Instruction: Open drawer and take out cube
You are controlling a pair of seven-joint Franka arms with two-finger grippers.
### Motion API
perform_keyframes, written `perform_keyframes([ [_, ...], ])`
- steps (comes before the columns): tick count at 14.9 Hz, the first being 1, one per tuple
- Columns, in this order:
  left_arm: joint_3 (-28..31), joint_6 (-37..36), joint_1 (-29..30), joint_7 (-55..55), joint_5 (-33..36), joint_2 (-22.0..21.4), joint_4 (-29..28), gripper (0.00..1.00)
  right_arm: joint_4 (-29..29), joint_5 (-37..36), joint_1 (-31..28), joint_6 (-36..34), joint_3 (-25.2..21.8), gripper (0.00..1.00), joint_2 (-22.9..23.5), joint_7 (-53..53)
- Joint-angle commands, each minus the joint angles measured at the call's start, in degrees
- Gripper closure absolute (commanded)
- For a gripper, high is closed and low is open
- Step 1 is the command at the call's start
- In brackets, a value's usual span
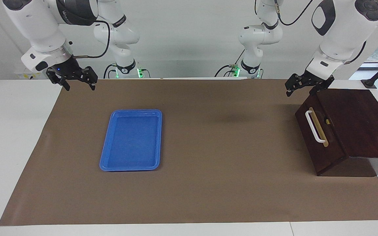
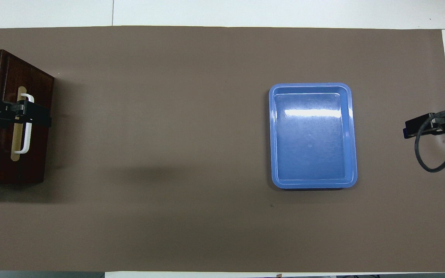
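On white table (image 1: 11, 137): brown mat (image 1: 208, 183); blue tray (image 1: 131, 141); drawer (image 1: 320, 137) shut.

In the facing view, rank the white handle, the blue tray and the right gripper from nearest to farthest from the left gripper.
Measured from the left gripper, open above the drawer's top corner:
1. White handle, on the drawer front just below it.
2. Blue tray, mid-mat toward the right arm's end.
3. Right gripper, open, over that end.
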Motion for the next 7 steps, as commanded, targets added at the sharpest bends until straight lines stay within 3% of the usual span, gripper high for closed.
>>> perform_keyframes([
  [1, 0.23, -0.22, -0.54, -0.67, 1.14, -0.43, -0.05, 0.00, -0.73, -1.05, -0.59, -0.27, 0.65, 0.00, -0.91, 0.80],
  [5, 0.31, 0.04, -0.45, -0.58, 1.23, -0.52, -0.58, 0.00, -0.73, -1.05, -0.59, -0.27, 0.65, 0.00, -0.91, 0.80],
  [7, 0.14, 2.22, -1.23, 0.03, 5.94, -2.09, -4.08, 0.00, -0.73, -1.05, -0.59, -0.27, 0.65, 0.00, -0.91, 0.80],
])
